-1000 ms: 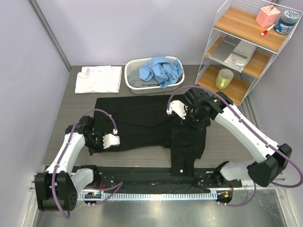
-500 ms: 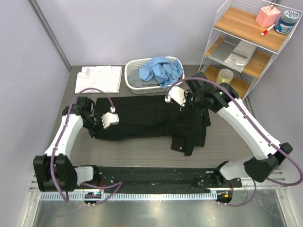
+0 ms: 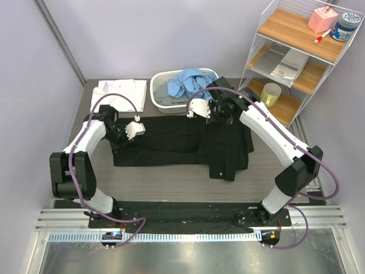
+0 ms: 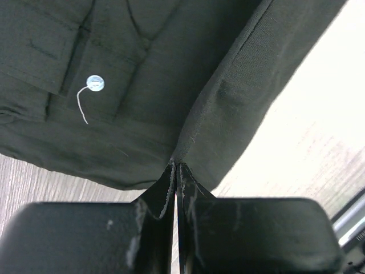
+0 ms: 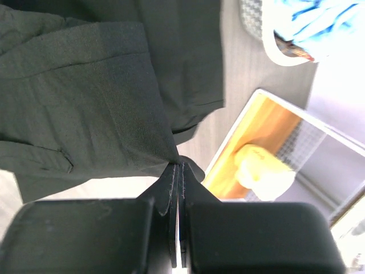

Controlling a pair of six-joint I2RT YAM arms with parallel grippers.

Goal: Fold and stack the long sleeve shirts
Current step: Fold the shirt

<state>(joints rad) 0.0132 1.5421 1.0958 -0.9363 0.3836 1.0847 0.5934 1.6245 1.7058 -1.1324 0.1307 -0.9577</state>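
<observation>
A large black long sleeve shirt lies across the middle of the table, doubled over, with a flap hanging toward the front at the right. My left gripper is shut on its left edge; the wrist view shows the hem pinched at my closed tips, beside a white button. My right gripper is shut on the shirt's far right part, with black cloth running into its tips. A white shirt lies folded at the far left. A light blue shirt sits crumpled in the basket.
A white slatted basket stands at the back centre, just beyond the black shirt. At the right stands a wire shelf unit holding a yellow cup, papers, a pink box and a jar. A purple wall runs along the table's left side.
Both grippers have carried the near edge of the black shirt away from me toward the basket, folding it over itself. The front flap has drawn back from the table's near edge.
</observation>
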